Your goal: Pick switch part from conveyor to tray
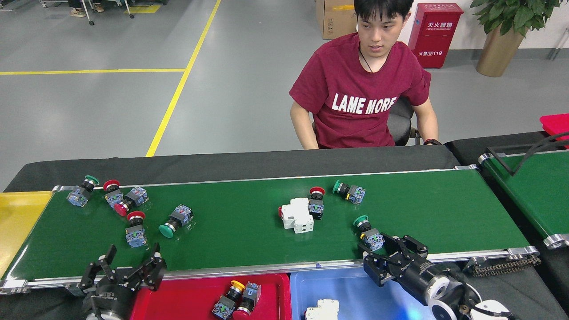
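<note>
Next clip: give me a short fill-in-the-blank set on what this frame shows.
1. The right hand reaches toward a switch with a ___ cap.
2. The white breaker on the conveyor touches a switch with a ___ cap.
3. The tray holding switch parts is ___.

Missing: green; red; red

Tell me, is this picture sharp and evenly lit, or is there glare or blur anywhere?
Head view: mostly sharp, with soft even light; the switch parts cast only faint shadows on the conveyor. A pale sheen shows on the blue tray near the right gripper, and the floor shows soft reflections.
</note>
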